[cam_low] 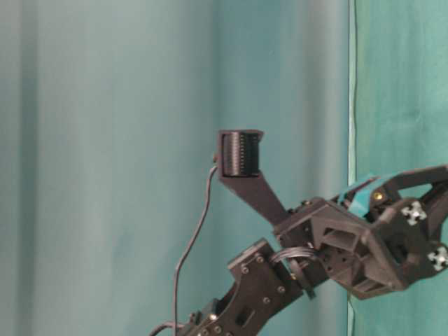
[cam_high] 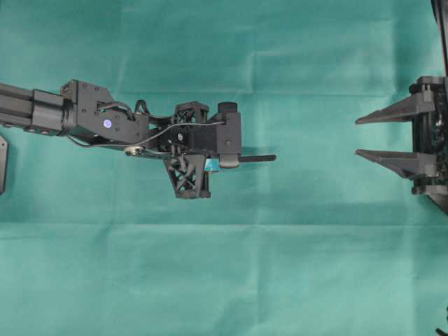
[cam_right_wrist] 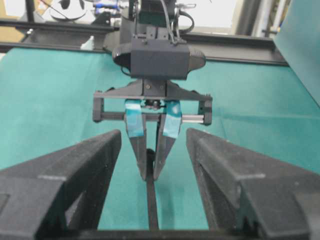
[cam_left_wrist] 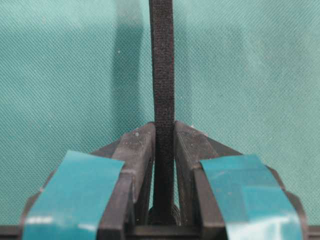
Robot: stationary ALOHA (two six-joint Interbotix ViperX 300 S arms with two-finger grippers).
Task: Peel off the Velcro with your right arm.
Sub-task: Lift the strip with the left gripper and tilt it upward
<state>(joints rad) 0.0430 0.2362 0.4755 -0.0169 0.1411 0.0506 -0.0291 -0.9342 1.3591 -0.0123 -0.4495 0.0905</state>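
Overhead view: the left claw (cam_high: 225, 162) sits at centre frame, its arm reaching in from the left edge, and it is clenched on the Velcro (cam_high: 257, 158). The strap's free end projects from the claw tips toward the right of the frame, straight and level, over the green table (cam_high: 224, 280). The left wrist view confirms the hold: the Velcro (cam_left_wrist: 162, 90) runs up the middle of the frame, pinched between the two dark fingers (cam_left_wrist: 137, 150), with teal pads at lower left and lower right. The right claw (cam_high: 364, 136) stands at the right edge of the overhead view, released, its two pointed black fingers (cam_high: 392, 112) spread wide and aimed at the strap, well apart from it. From the right wrist view, the Velcro (cam_right_wrist: 151, 205) extends down the centre toward the camera, between the spread fingers, touching neither.
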